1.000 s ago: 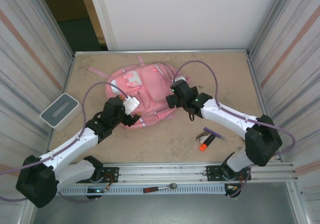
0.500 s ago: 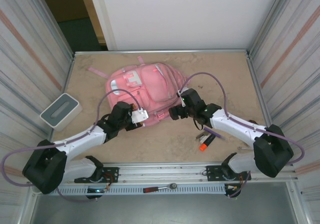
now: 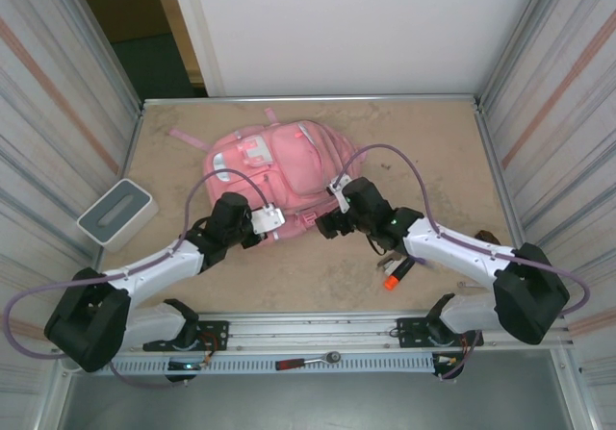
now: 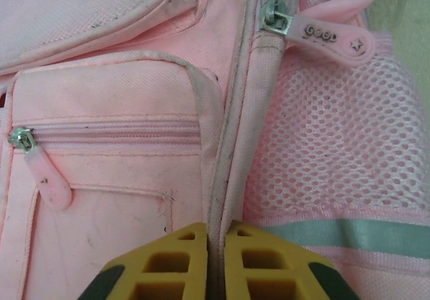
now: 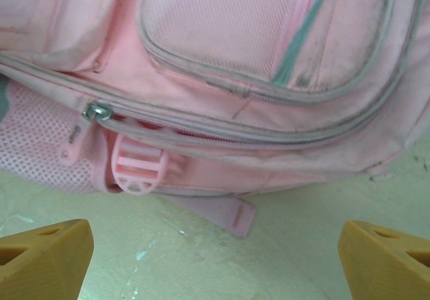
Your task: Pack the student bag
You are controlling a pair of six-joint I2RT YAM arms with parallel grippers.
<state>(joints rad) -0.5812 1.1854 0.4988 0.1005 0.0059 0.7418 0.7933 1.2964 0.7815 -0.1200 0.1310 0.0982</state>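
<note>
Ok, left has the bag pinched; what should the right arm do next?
Probably ease the open right pincer toward the silver zip slider on the large pink fabric backpack: the shut left pincer pinches its grey seam, bracing it.

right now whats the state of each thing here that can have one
student bag, lying front up
front pocket zip, closed
left gripper, shut on the student bag at a seam
right gripper, open, holding nothing
orange-tipped marker, lying flat
</note>
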